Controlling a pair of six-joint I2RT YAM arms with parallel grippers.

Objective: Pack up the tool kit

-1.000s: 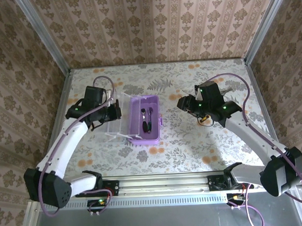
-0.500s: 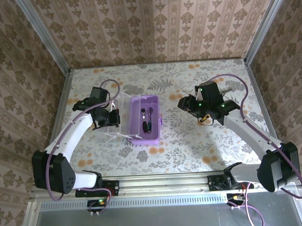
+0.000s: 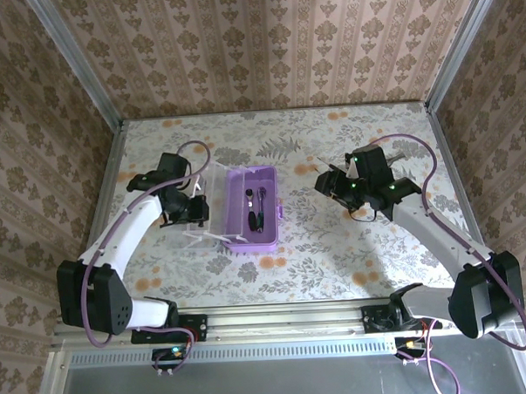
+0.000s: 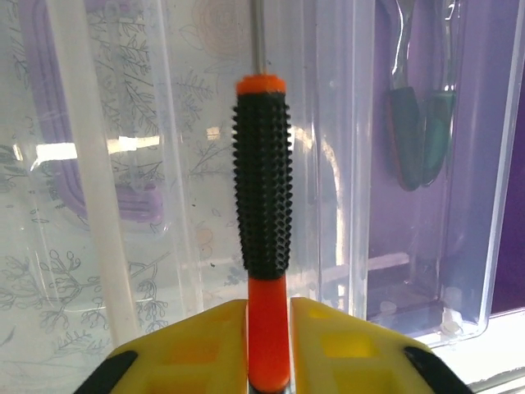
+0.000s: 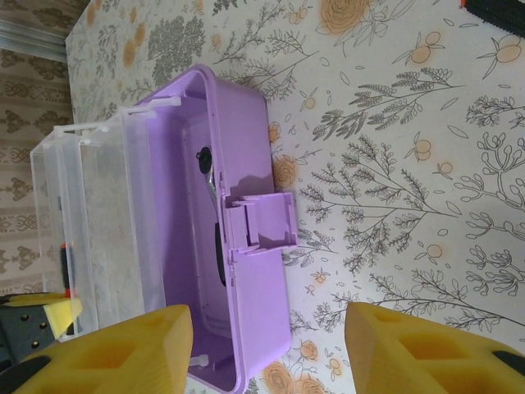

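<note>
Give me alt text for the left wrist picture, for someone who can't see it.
A screwdriver with a black knurled grip and orange end sits between the left hand's yellow fingers, shaft pointing up over a clear lid. Teal tool handles show through at right.

Bare floral table [image 3: 322, 247] separates my right gripper [image 3: 330, 184] from the purple toolbox [image 3: 271, 175], while its clear lid [image 5: 107, 205], swung left, lies close beneath my left gripper [image 4: 269, 336] and its screwdriver [image 4: 262, 180].

Desk [image 3: 327, 255] covered in a pale floral print, as I see it: orange blossoms, grey leaves. Wallpapered walls [image 3: 265, 48], brown damask in stripes, close it in on three sides. Metal rail [image 3: 286, 316] runs along the near edge.
</note>
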